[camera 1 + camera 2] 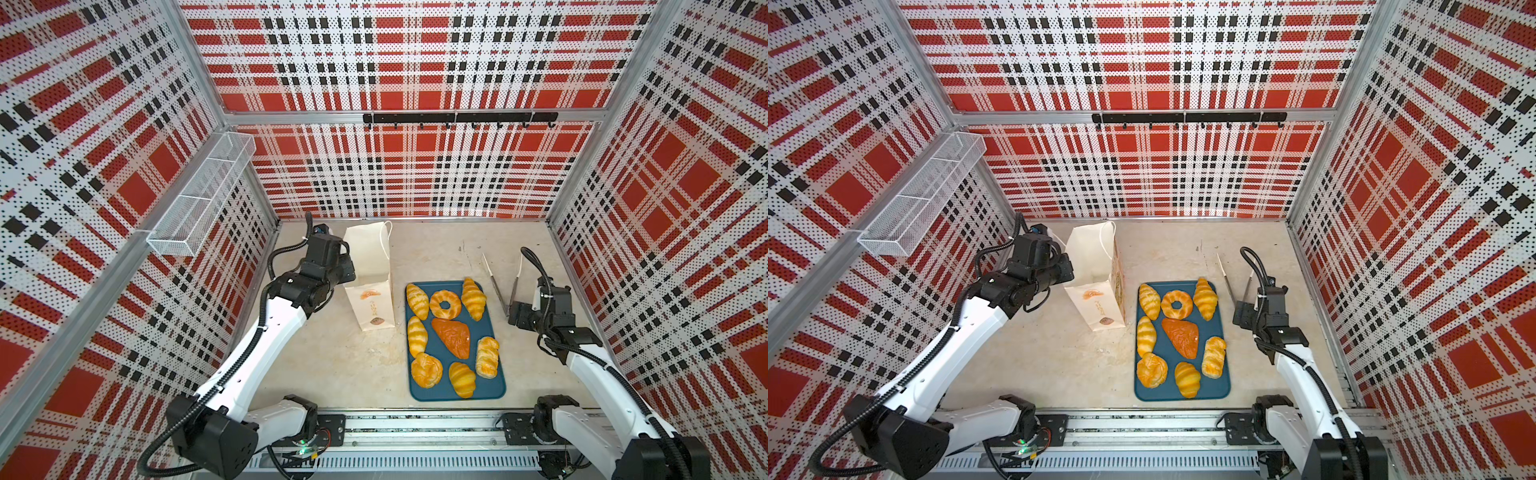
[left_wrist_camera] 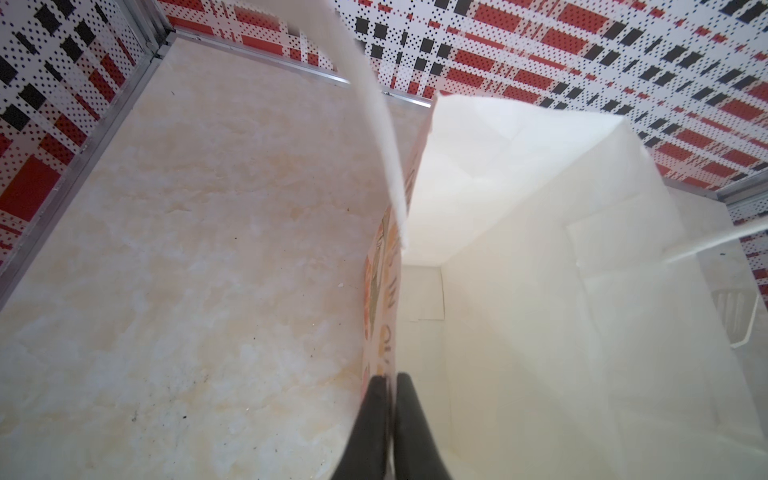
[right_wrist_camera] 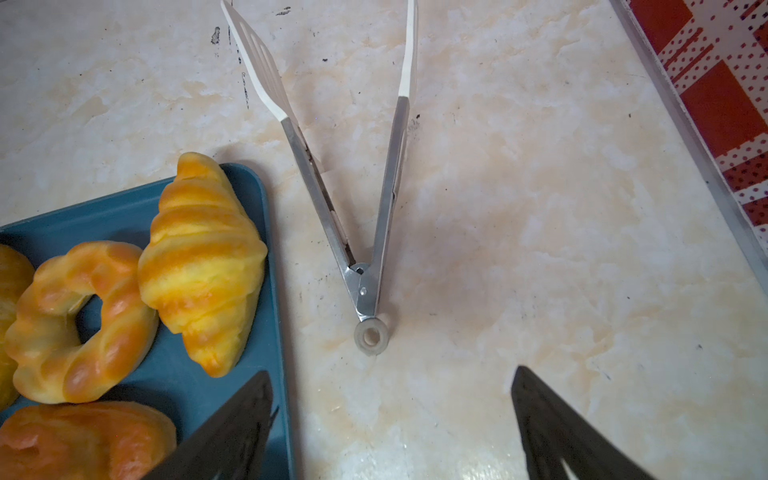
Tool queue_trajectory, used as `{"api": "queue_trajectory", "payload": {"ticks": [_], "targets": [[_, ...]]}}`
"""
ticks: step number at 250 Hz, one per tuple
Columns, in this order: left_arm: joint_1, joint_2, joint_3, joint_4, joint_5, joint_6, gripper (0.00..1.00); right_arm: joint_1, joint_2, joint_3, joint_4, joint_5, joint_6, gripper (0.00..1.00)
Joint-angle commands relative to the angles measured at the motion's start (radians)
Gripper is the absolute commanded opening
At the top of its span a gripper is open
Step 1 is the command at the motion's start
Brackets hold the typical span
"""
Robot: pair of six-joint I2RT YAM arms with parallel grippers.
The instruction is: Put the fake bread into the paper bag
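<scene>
Pieces of fake bread (image 1: 417,336), eight in all, are counted on one teal tray (image 1: 492,388): five croissants, one ring doughnut (image 1: 445,304), one round bun (image 1: 427,370) and one darker triangular loaf (image 1: 452,337). One white paper bag (image 1: 372,307) is stood upright just left of the tray, and one pair of tongs (image 3: 365,208) is laid open on the bench (image 1: 353,365) to its right. The bag's rim is pinched between the left fingers (image 2: 409,415), well apart from the bread, while the right fingers (image 3: 232,424) are spread wide over the bench just beside the tray, with the tongs' ring end ahead of their gap, untouched.
</scene>
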Motion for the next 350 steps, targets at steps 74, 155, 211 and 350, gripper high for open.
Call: {"api": "queue_trajectory", "payload": {"ticks": [74,155,211,350], "targets": [[-0.026,-0.065,0.017,0.034,-0.03,-0.029,0.66,0.003,0.097,0.068,0.067,0.04,0.009,0.87],[-0.204,-0.223,-0.046,0.056,-0.243,0.031,1.0,0.003,0.316,0.174,0.095,0.113,0.03,0.78],[-0.4,-0.308,-0.107,0.071,-0.444,0.1,1.0,0.001,0.508,0.285,0.071,0.116,0.024,0.71],[-0.725,-0.308,-0.202,0.227,-0.762,0.265,0.99,-0.039,0.73,0.449,0.027,0.042,0.035,0.54]]}}
